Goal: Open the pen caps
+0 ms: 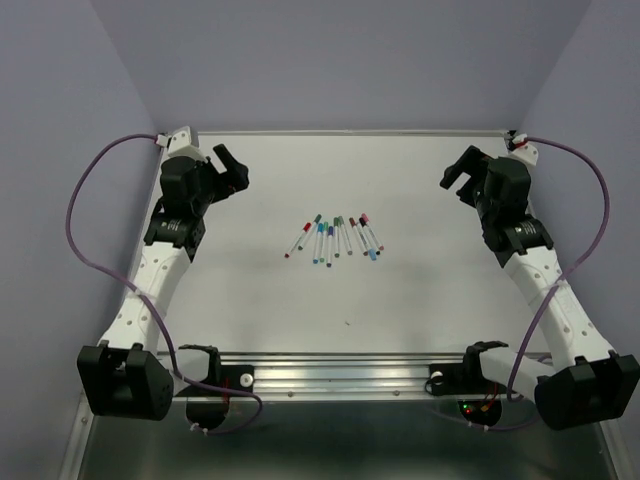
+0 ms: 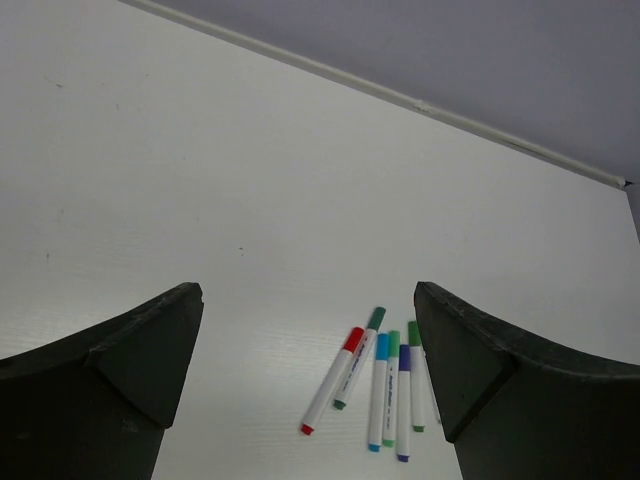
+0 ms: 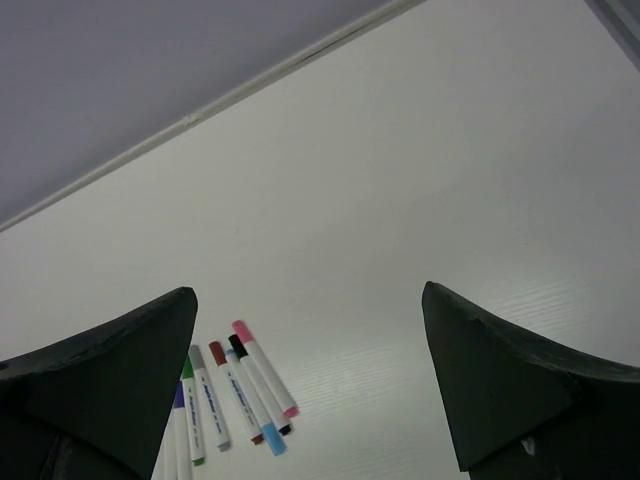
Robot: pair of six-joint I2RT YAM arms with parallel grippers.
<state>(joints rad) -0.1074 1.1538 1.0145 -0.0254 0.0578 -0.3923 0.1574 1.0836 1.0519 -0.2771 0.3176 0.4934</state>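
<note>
Left gripper (image 1: 232,166) and right gripper (image 1: 458,172) are both held empty, with the jaws spread wide. The former is poised over the far left part of the white table (image 1: 420,300), the latter over the far right. The pens (image 1: 336,237) are laid side by side in a loose row at the table's middle, well apart from either gripper. The pen caps (image 2: 353,339) are seen seated on the white barrels. Red, teal, blue, green and purple ones are shown in the left wrist view, and pink, black, maroon and grey ones in the right wrist view.
</note>
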